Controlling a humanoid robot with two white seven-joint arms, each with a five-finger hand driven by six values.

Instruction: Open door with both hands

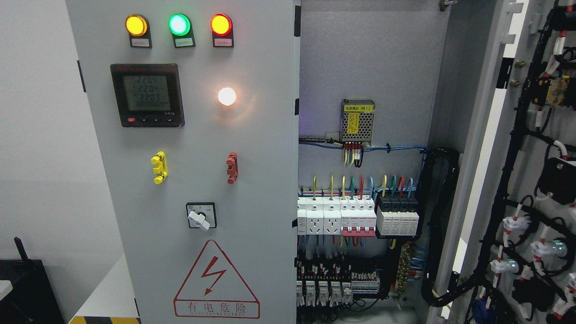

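A grey electrical cabinet fills the head view. Its left door is closed and carries four lit lamps, a digital meter, a yellow handle, a red handle, a rotary switch and a red warning triangle. The right door is swung wide open at the right edge, showing its wired inner face. The cabinet interior is exposed, with a power supply and rows of breakers. Neither robot hand nor arm shows.
A white wall lies to the left of the cabinet. A dark object stands at the lower left corner. A black cable bundle runs from the interior to the open door.
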